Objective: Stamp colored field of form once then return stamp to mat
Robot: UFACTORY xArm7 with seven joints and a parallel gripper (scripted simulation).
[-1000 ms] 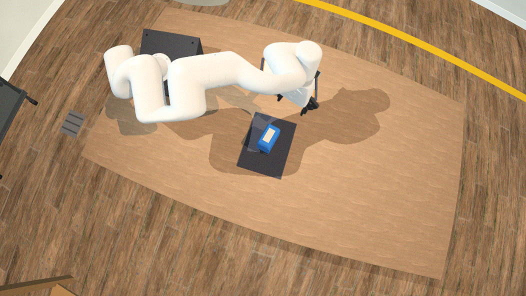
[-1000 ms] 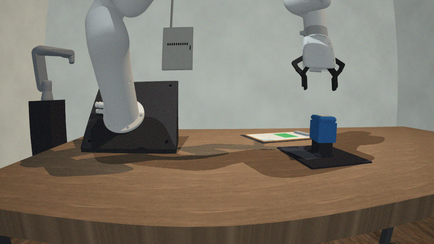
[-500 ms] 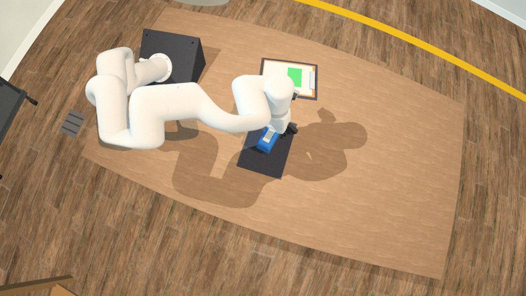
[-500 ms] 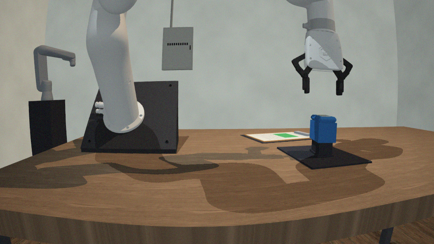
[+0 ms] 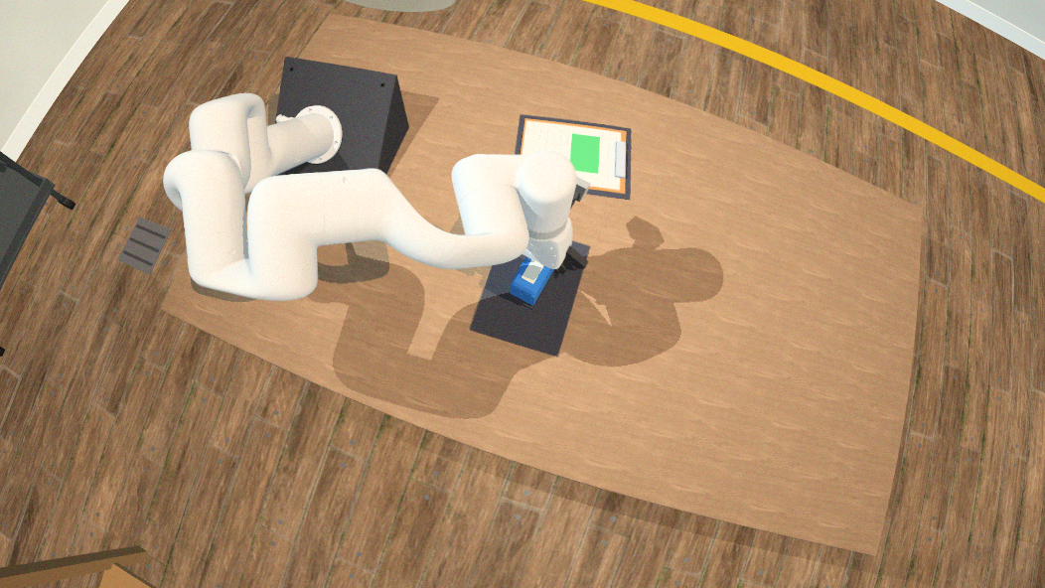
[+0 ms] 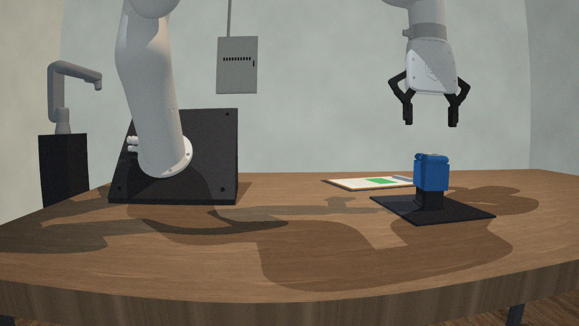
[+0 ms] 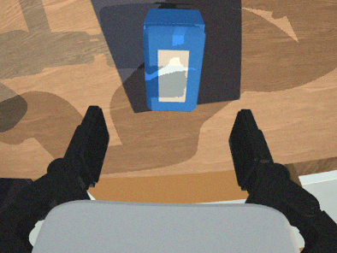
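Note:
The blue stamp (image 6: 431, 173) stands upright on its black base at the middle of the dark mat (image 6: 433, 211). It also shows in the overhead view (image 5: 530, 282) and in the wrist view (image 7: 172, 61). My gripper (image 6: 430, 115) is open and empty, well above the stamp, nearly straight over it. In the wrist view the fingers stand wide apart, with the stamp a little beyond the line between them. The form (image 5: 574, 155) lies on a clipboard beyond the mat; its green field (image 5: 585, 152) bears no mark.
The arm's black base block (image 5: 340, 116) stands at the back left of the table. A grey box (image 6: 236, 64) hangs on the wall behind. A black stand with a grey pipe (image 6: 63, 162) is off the table's left.

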